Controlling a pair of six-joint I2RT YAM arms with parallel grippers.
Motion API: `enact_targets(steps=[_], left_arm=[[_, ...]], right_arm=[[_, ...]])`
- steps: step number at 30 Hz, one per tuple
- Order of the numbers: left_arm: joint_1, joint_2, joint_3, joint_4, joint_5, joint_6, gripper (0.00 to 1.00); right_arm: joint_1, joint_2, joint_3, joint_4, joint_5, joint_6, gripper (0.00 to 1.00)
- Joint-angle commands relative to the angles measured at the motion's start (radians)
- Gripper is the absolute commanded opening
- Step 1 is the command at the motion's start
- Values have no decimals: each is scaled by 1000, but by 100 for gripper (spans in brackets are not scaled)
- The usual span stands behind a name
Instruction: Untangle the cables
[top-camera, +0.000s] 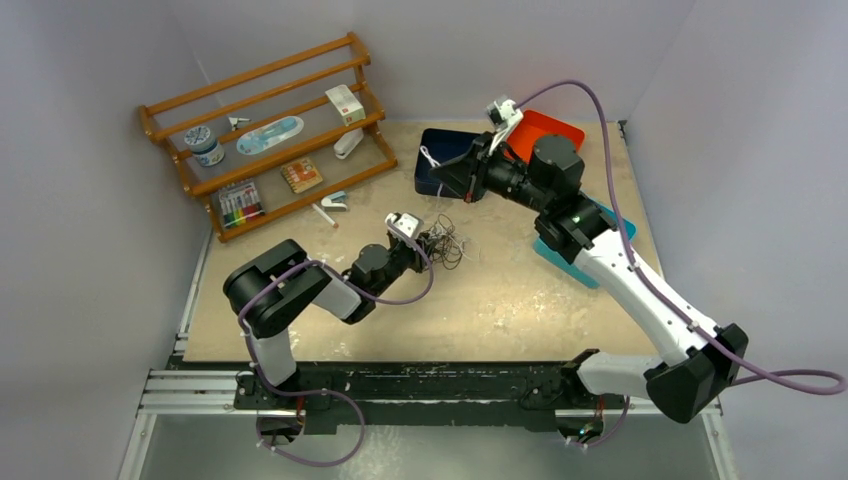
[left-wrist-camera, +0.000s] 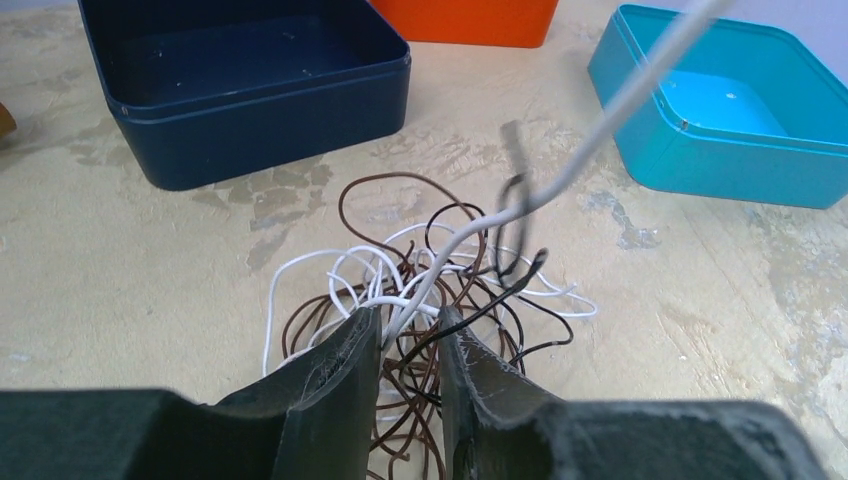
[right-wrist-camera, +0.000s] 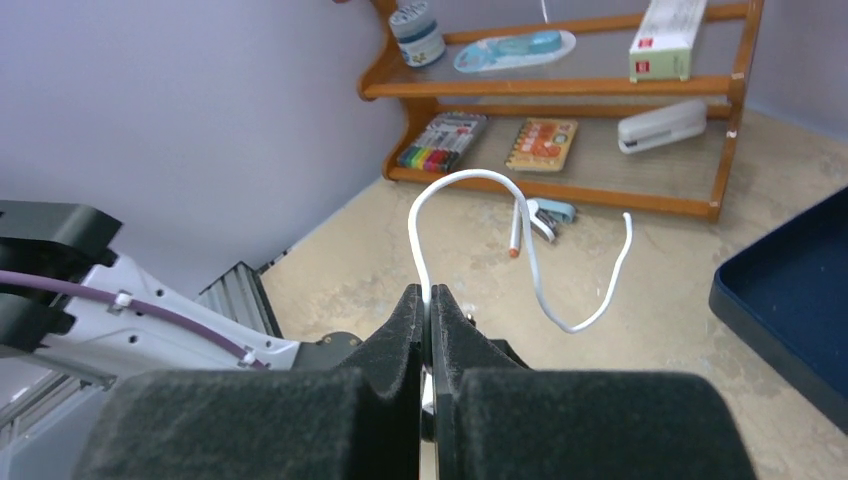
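One white cable (right-wrist-camera: 468, 174) pinched by right tool (right-wrist-camera: 430, 296); left tool (left-wrist-camera: 410, 320) slightly parted over tangled brown-white cables (left-wrist-camera: 438, 268)

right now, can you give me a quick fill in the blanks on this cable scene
1. The right gripper is shut on a ___ cable.
2. The left gripper sits at the knot of cables, whose strands are white, black and ___.
3. The table holds a dark blue box, a teal box and an ___ one.
Missing words: white, brown, orange.
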Motion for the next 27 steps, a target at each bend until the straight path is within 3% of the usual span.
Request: enact_targets(steps=[1,27], left_arm=[[-4,-8,-16,46,-12,-18,27],[-3,43,-23,46,-26,-18,22]], right_arm=[[-3,-52,108,32,-82,-52,0],[-4,-52,388,-42,49,-195,0]])
